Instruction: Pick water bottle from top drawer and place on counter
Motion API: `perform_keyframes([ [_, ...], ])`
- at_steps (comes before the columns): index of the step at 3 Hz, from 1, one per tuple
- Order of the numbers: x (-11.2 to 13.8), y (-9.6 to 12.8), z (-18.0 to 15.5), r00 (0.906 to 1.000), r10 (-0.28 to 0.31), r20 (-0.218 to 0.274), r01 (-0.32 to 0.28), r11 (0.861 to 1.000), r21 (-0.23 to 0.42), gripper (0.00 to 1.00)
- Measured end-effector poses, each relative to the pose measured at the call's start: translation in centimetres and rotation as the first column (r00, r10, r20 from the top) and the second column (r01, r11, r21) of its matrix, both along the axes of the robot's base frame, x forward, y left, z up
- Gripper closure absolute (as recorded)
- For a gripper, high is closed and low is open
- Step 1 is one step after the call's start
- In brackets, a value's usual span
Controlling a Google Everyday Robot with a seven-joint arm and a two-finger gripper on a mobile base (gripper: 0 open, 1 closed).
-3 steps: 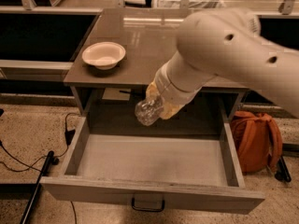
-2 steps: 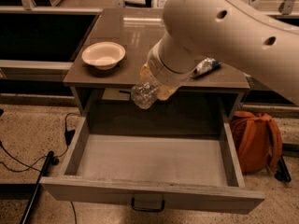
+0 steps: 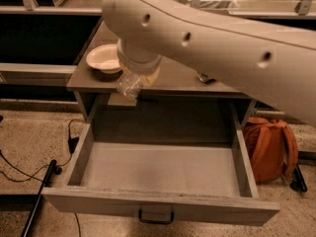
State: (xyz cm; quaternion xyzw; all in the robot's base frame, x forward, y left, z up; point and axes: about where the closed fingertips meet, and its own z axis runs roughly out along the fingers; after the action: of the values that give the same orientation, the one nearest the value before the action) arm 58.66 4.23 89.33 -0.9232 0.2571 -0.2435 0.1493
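The water bottle (image 3: 129,85), clear and crinkled, hangs in the air at the front edge of the counter (image 3: 180,79), just right of the bowl. My gripper (image 3: 137,79) is shut on it under the big white arm (image 3: 207,38), which hides most of the gripper and the bottle's top. The top drawer (image 3: 158,204) is pulled wide open below; its grey floor is bare and its dark pull handle (image 3: 156,216) faces me.
A white bowl (image 3: 102,58) sits on the counter's left side. A small metallic thing (image 3: 205,77) peeks out under the arm on the counter's right. An orange backpack (image 3: 269,147) leans right of the cabinet. Cables (image 3: 29,169) lie on the floor at left.
The arm has lifted the bottle up and to the left, from above the drawer's back to the counter's front edge beside the bowl. The view is the same.
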Motion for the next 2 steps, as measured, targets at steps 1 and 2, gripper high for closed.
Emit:
perform_keyframes([
  [1, 5.4, -0.6, -1.7, 0.9964, -0.005, -0.084, 0.001, 0.999, -0.046, 1.00],
  [2, 9.4, -1.5, -3.4, 0.9829, -0.023, -0.183, 0.013, 0.998, -0.058, 1.00],
])
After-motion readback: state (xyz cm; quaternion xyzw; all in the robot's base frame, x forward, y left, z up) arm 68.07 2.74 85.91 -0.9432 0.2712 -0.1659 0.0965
